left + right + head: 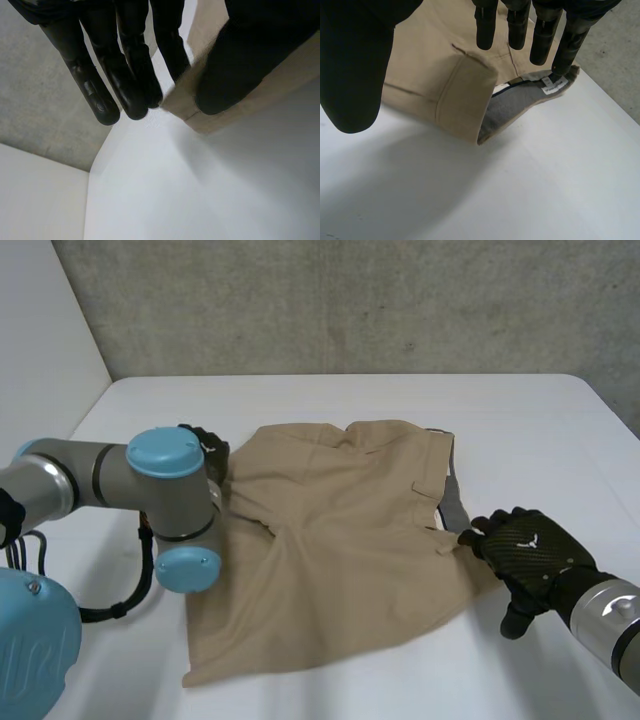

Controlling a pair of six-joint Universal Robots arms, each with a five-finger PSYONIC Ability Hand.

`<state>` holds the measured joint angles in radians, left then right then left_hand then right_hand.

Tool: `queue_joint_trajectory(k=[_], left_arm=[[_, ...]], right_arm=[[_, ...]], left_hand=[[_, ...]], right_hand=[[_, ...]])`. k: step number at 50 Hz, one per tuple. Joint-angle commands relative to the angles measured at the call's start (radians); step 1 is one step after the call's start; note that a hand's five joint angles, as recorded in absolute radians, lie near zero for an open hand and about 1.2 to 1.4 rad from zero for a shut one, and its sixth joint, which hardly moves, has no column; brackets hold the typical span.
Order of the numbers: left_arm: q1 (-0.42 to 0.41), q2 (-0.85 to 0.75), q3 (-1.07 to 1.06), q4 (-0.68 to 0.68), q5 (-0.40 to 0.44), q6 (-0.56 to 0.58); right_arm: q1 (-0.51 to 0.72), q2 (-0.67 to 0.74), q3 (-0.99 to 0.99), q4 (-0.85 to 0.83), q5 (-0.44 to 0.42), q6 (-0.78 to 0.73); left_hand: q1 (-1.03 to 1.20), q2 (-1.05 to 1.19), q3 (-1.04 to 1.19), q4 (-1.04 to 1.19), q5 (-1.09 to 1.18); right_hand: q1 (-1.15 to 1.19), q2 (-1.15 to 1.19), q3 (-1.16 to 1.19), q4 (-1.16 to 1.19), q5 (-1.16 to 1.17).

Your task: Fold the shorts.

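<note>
Tan shorts (340,540) lie spread on the white table (330,400), with the waistband (455,505) toward my right arm and its grey lining turned up. My left hand (205,448) is at the shorts' far left corner, half hidden behind its own arm. In the left wrist view the thumb presses on the tan corner (200,122) and the fingers (102,90) hang clear of its edge, not pinching it. My right hand (530,555) hovers at the waistband's near end, open. Its straight fingers (486,27) hover over the raised waistband fold (465,100), thumb held apart.
A grey concrete wall (350,300) runs behind the table. The table's left edge (85,410) passes close to my left arm (165,490). Bare white tabletop (520,420) lies beyond the shorts and to the right.
</note>
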<state>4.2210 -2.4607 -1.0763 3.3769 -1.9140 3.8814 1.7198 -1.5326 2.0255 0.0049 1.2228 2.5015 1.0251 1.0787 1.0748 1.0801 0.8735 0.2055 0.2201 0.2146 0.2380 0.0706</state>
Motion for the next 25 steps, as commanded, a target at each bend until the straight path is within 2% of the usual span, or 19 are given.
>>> queue_joint_trajectory(k=[1, 6, 11, 15, 19, 25], left_arm=[[-0.022, 0.067, -0.062, -0.004, -0.003, -0.010], [-0.018, 0.187, -0.154, -0.005, -0.014, -0.052], [-0.019, 0.356, -0.304, -0.007, -0.005, -0.158], [-0.026, 0.494, -0.427, -0.036, 0.000, -0.241], [-0.036, 0.606, -0.537, -0.131, 0.003, -0.296], [-0.072, 0.744, -0.692, -0.295, 0.059, -0.390]], right_arm=[[0.012, -0.004, 0.021, -0.003, -0.046, -0.003], [0.006, -0.004, 0.030, -0.019, -0.086, -0.015], [0.006, -0.004, 0.056, -0.060, -0.095, -0.023], [0.011, -0.003, 0.082, -0.114, -0.097, -0.059], [0.014, 0.012, 0.093, -0.164, -0.097, -0.105], [0.023, 0.135, 0.056, -0.184, -0.091, -0.162]], left_hand=[[-0.588, -0.642, -0.638, -0.643, -0.611], [-0.618, -0.671, -0.668, -0.673, -0.641], [-0.577, -0.630, -0.626, -0.632, -0.600], [-0.542, -0.595, -0.591, -0.597, -0.565], [-0.524, -0.578, -0.574, -0.579, -0.547], [-0.454, -0.507, -0.503, -0.508, -0.476]], right_hand=[[0.084, 0.069, 0.075, 0.051, 0.044], [0.363, 0.349, 0.354, 0.331, 0.324], [0.496, 0.481, 0.487, 0.463, 0.456], [0.499, 0.484, 0.490, 0.466, 0.459], [0.470, 0.455, 0.461, 0.437, 0.430], [0.270, 0.256, 0.261, 0.238, 0.231]])
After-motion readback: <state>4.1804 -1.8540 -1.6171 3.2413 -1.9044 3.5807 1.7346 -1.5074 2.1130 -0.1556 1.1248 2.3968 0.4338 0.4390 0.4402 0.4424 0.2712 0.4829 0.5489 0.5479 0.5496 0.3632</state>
